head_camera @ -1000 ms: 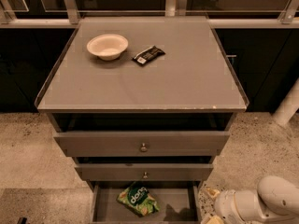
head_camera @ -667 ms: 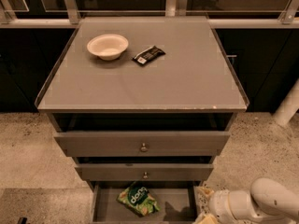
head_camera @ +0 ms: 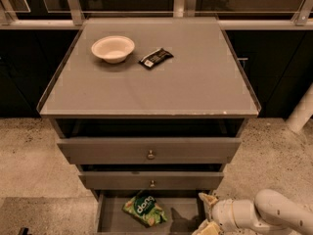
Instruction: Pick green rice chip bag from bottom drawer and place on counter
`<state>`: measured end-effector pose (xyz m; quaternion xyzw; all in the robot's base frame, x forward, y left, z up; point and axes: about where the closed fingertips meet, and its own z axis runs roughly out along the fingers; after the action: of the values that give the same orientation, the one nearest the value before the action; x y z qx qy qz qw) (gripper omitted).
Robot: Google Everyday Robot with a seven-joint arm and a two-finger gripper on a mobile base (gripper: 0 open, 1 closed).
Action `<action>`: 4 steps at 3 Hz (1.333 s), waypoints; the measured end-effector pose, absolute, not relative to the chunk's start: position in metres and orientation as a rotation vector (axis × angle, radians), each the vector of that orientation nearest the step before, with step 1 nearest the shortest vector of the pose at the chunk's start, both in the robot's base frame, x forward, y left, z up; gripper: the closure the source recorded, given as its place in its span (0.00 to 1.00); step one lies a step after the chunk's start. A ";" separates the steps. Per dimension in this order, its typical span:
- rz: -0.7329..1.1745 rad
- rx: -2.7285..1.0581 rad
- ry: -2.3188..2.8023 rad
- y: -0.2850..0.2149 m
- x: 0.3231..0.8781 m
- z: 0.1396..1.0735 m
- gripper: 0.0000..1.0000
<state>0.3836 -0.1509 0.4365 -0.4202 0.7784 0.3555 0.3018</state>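
The green rice chip bag [head_camera: 144, 209] lies flat on the floor of the pulled-out bottom drawer [head_camera: 183, 214], left of its middle, with the dark "dang" patch facing up. My gripper [head_camera: 206, 214] is at the drawer's right edge, low in the view, to the right of the bag and apart from it. Its two tan fingertips [head_camera: 208, 199] stand apart with nothing between them. The white arm [head_camera: 274, 214] reaches in from the lower right. The counter [head_camera: 195, 77] is the wide grey cabinet top above the drawers.
A white bowl [head_camera: 113, 48] and a small black wrapped bar [head_camera: 156, 58] sit on the counter's back left. Two knobbed grey drawers [head_camera: 150, 151] above the bottom one stand slightly pulled out. A white post [head_camera: 301, 111] stands at the right on the speckled floor.
My gripper and arm have moved left, from beside the cabinet to the bottom drawer's right edge. The bag has not moved.
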 end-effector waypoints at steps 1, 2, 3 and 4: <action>0.969 -1.103 2.084 -0.143 0.390 0.404 0.00; 1.001 -1.095 2.102 -0.122 0.406 0.336 0.00; 1.004 -1.093 2.102 -0.121 0.406 0.334 0.00; 0.990 -1.105 2.058 -0.118 0.402 0.331 0.00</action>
<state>0.4016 -0.1180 0.3309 -0.4157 0.7745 0.3727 0.2976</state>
